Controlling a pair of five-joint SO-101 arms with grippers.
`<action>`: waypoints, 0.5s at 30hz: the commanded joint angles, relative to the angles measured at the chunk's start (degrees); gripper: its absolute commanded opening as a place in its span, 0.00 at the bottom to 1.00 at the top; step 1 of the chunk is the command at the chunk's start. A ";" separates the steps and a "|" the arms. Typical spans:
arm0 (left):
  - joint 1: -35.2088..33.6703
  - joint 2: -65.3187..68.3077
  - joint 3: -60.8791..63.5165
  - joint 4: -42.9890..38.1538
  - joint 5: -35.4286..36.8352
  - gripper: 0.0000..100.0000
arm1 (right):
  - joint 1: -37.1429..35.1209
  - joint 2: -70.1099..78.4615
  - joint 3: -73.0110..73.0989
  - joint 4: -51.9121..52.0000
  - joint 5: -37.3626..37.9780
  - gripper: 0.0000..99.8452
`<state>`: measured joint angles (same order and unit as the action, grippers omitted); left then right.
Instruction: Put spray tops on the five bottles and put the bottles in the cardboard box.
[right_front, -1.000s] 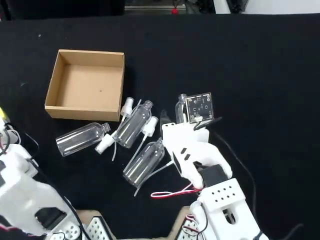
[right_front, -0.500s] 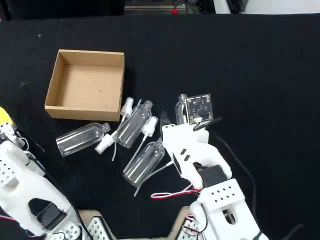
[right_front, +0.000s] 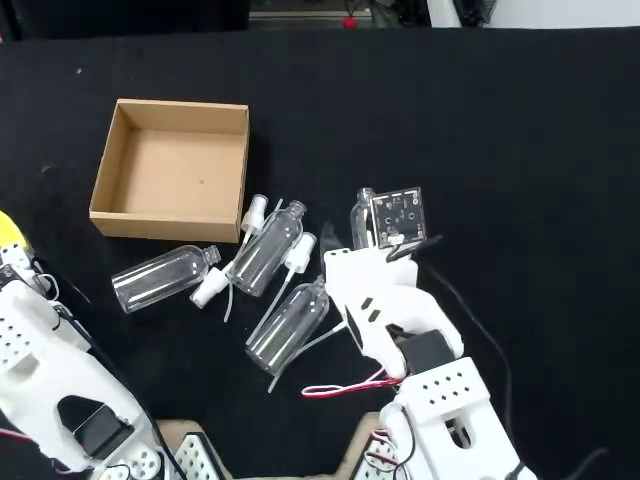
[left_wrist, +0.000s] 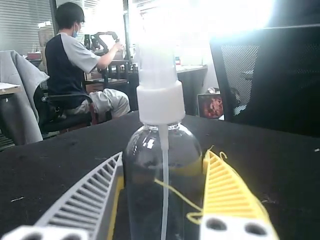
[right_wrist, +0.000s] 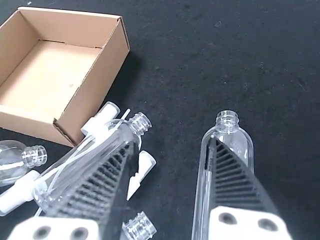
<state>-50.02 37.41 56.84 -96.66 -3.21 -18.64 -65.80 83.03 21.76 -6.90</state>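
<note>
- One of the five bottles is capped: a clear plastic bottle (left_wrist: 150, 170) with a white spray top (left_wrist: 159, 95) seated on its neck. It stands upright at the centre of the left wrist view.
- Left tool (left_wrist: 164, 155) is clamped on that bottle, with the grey finger on one side and the yellow finger on the other. The left arm (right_front: 50, 380) sits at the lower left of the high view, well apart from the box.
- Brown cardboard box (right_front: 165, 226), upper left of the high view, has nothing in it.
- Four uncapped clear bottles lie on the black bench (right_front: 520, 150) near mid-frame: one lower left of the box corner (right_front: 165, 277), one just right of the box (right_front: 268, 248), one below that (right_front: 290, 323), and one beside the right arm's camera board (right_front: 360, 218).
- Three loose white spray tops counted among them (right_front: 253, 213), (right_front: 300, 252), (right_front: 210, 290). A fourth cannot be confirmed.
- Right tool (right_wrist: 167, 142) is spread apart and holds nothing. It hangs low over the bottles, one finger above each of two.
- Judgement: early stage. Four cappings are left and all five boxings, starting with the bottle in the left tool.
</note>
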 joint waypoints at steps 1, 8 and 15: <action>1.27 0.18 -0.48 -0.44 0.26 0.16 | 0.88 -0.48 -0.57 -1.76 -0.53 0.21; 1.45 0.18 -0.22 -0.18 0.88 0.33 | 0.88 -0.48 -0.57 -1.76 -0.53 0.21; 0.57 -0.35 -0.22 -0.18 0.62 0.30 | 0.88 -0.48 -0.57 -1.76 -0.53 0.21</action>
<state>-49.58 38.20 58.15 -96.31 -2.86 -18.64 -65.80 83.03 21.76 -6.90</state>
